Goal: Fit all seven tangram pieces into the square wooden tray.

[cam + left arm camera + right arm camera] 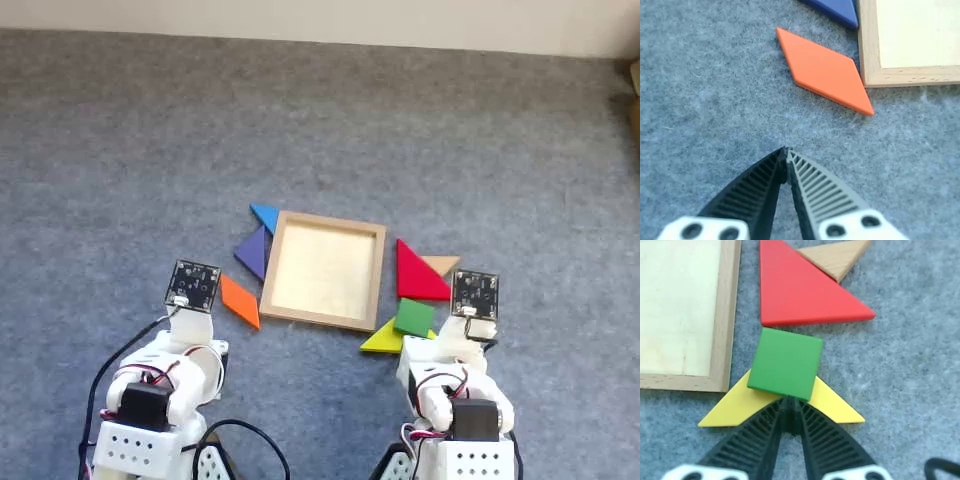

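Tray point(272, 270) lies mid-tabletop point(120, 150). We see blue triangle point(265, 215), purple triangle point(253, 251) and orange piece point(239, 300) on its left, and red triangle point(415, 272), tan triangle point(441, 264) and green square point(413, 316) atop yellow triangle point(385, 340) on its right. Left claw point(786, 150), fingers together, sits nearer than orange piece. Right claw point(791, 400), fingers together, is just beside green square.

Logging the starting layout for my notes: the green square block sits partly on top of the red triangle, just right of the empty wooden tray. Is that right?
Not quite. The green square block sits partly on the yellow triangle, not the red triangle, which lies just apart from it. The right wrist view shows this. It is indeed right of the empty square wooden tray.
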